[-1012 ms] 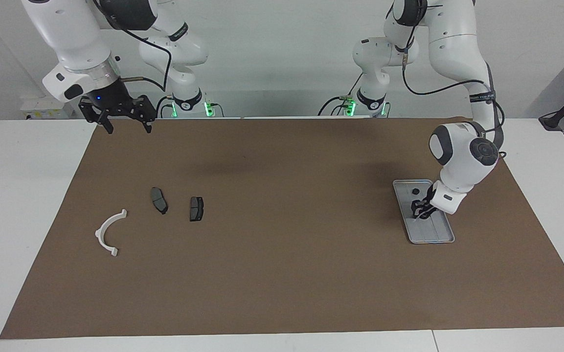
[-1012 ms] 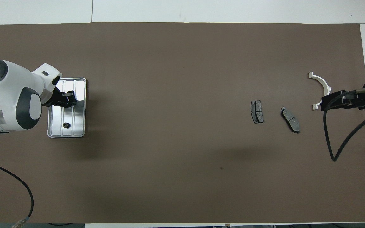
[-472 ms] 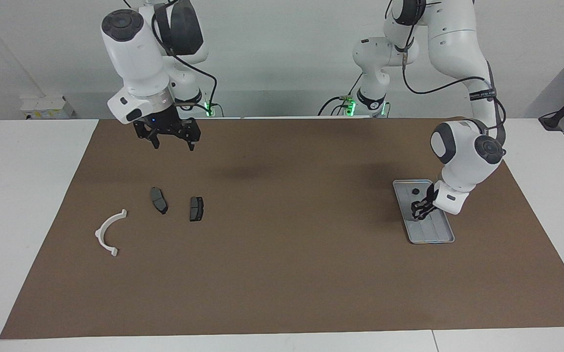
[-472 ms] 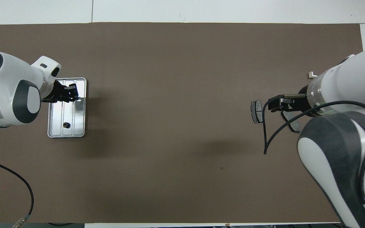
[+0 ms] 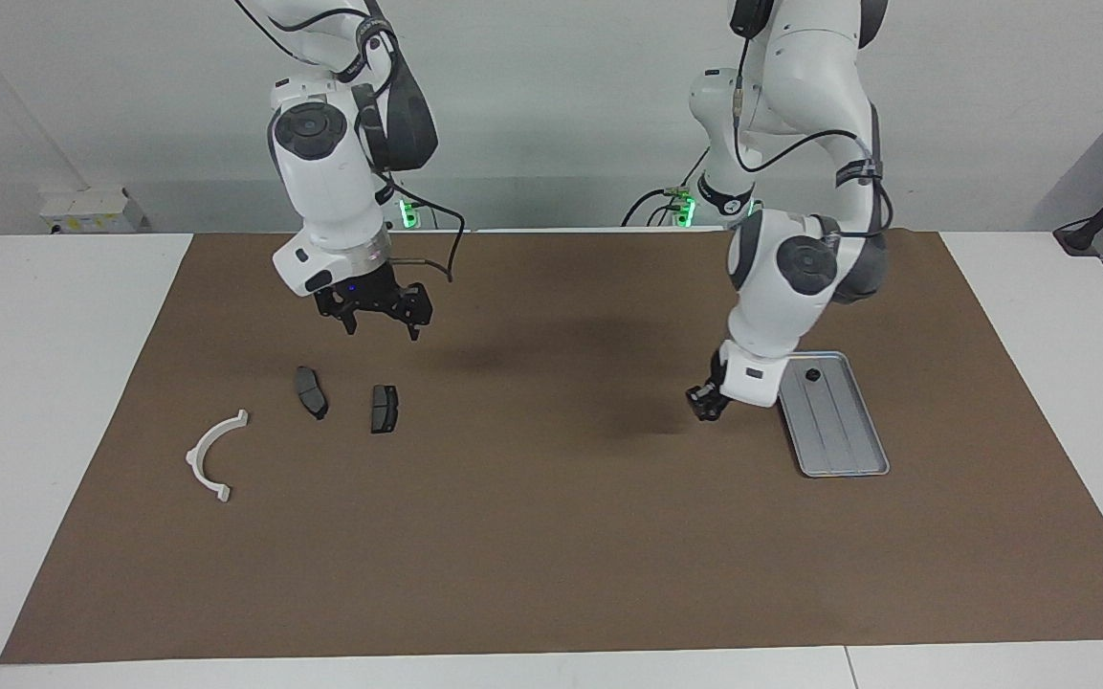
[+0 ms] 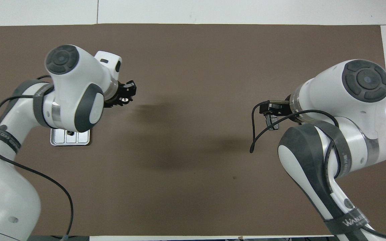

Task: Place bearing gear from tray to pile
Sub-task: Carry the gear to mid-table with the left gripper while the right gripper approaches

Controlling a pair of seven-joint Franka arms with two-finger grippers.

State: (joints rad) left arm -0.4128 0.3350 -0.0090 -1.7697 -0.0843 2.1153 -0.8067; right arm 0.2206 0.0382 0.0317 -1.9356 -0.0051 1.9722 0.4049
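Note:
The silver tray lies at the left arm's end of the brown mat, and a small dark bearing gear rests in its end nearer the robots. In the overhead view the left arm covers most of the tray, with the gear just showing. My left gripper hangs low over the mat beside the tray, toward the table's middle. The pile is a white bracket and two dark brake pads. My right gripper is open and empty above the pads.
The brown mat covers most of the white table. In the overhead view the right arm hides the bracket and one brake pad. Cables hang from both wrists.
The left gripper has left the tray and moved toward the table's middle; the gear still lies in the tray. The right gripper has swung from the mat's corner to above the brake pads.

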